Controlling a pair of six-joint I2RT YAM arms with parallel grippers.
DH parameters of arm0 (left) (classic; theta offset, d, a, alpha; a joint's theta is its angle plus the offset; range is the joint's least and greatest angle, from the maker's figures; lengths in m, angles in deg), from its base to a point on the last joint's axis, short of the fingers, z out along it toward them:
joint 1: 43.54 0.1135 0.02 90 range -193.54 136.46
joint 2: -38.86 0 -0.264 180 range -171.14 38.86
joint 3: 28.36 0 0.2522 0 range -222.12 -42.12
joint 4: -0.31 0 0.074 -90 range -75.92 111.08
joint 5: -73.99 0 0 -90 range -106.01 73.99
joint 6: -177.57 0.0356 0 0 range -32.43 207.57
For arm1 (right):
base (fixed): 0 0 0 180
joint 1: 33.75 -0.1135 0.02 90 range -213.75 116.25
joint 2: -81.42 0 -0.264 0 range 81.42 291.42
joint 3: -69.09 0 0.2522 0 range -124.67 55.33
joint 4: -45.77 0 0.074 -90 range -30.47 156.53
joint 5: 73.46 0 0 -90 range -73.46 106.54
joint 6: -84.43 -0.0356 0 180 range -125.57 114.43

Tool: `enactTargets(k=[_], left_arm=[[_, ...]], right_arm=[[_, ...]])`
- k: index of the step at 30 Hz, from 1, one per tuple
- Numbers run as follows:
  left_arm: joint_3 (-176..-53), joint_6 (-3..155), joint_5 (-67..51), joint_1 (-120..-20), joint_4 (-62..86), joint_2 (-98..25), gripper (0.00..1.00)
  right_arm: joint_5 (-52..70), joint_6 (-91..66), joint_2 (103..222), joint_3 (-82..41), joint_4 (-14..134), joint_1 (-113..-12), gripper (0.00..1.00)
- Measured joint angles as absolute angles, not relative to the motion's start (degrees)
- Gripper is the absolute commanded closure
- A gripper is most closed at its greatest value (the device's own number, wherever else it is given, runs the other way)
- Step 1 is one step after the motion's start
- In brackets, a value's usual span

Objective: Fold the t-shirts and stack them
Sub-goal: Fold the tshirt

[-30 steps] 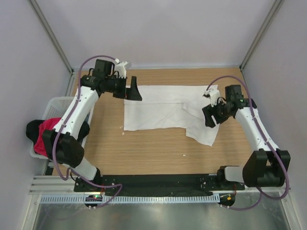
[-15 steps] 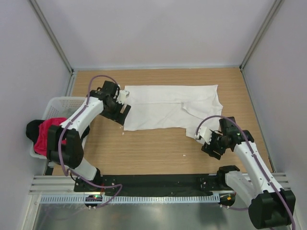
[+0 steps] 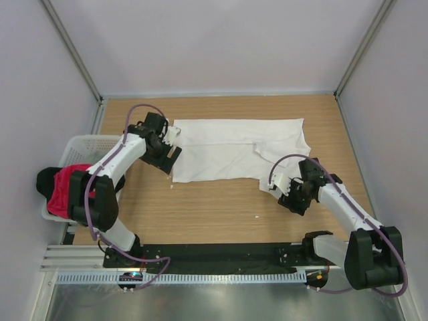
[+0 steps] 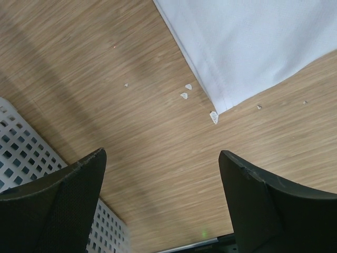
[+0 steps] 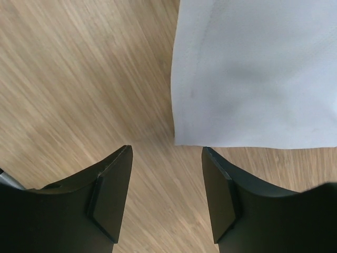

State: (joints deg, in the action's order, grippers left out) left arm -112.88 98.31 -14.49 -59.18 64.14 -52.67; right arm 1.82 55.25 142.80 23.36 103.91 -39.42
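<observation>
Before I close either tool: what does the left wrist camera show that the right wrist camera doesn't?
Only the left wrist view: a corner of the white lattice basket at lower left, and small white flecks on the wood beside the hemmed corner of the white t-shirt. Only the right wrist view: another corner of the shirt, just ahead of the right tool. Both: the shirt flat on the wooden table, and an open, empty tool, the left tool included.

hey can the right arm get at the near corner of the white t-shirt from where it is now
Probably yes. The right gripper is open just short of the white t-shirt, whose corner lies flat on the table straight ahead of it, with nothing between.
</observation>
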Motion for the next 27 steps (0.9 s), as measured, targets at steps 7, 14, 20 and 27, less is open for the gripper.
enactTargets(k=[7,14,20,27], left_arm=[[-114.8,98.3,-14.5,-59.2,64.1,-57.0,0.16],[-115.0,98.2,-14.4,-59.2,64.1,-58.2,0.16],[-114.4,97.1,-12.8,-58.9,64.1,-58.2,0.18],[-114.3,94.6,-5.2,-55.9,64.7,-62.8,0.29]], right_arm=[[3.3,54.9,150.5,22.1,100.0,-39.4,0.45],[4.5,54.4,153.9,20.1,97.0,-39.4,0.57],[5.4,54.2,155.4,19.2,95.9,-39.4,0.88],[5.8,53.5,155.4,18.4,95.8,-39.4,0.93]])
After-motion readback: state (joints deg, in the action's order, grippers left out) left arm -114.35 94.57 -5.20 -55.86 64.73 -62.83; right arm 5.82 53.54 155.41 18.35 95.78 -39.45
